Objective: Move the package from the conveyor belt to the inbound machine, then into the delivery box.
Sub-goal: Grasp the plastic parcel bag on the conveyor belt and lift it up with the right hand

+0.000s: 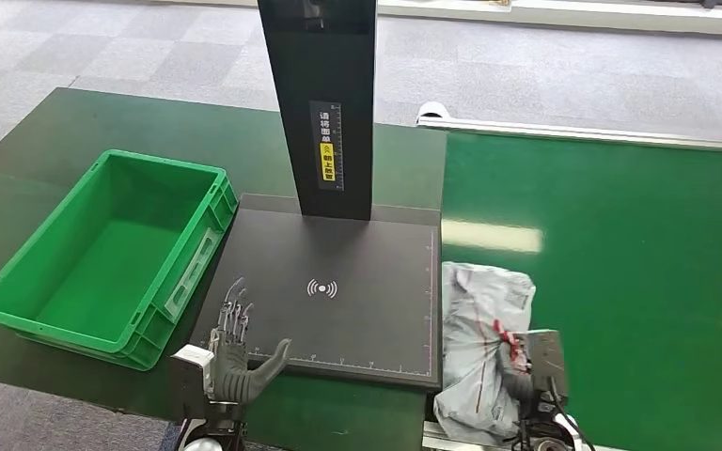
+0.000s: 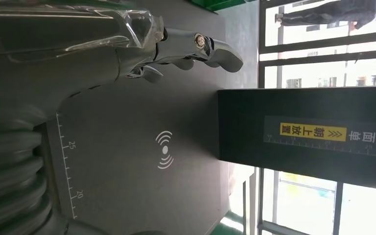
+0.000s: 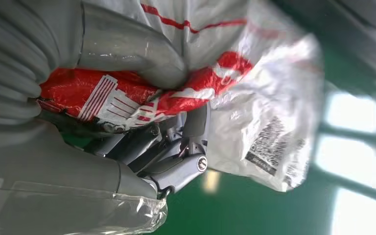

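Observation:
The package is a crumpled white-grey plastic mailer with red print, held above the green conveyor belt right beside the black inbound machine's platform. My right hand grips its right side; in the right wrist view the thumb and fingers pinch the red-printed part of the package. My left hand is open, fingers spread, over the platform's near left corner, holding nothing; the left wrist view shows the fingers above the scan symbol. The green delivery box stands empty at the left.
The machine's black upright post with a yellow label rises from the platform's far edge. A white roller marks the belt's far end. Grey carpet floor lies beyond the green table. A person walks outside the windows.

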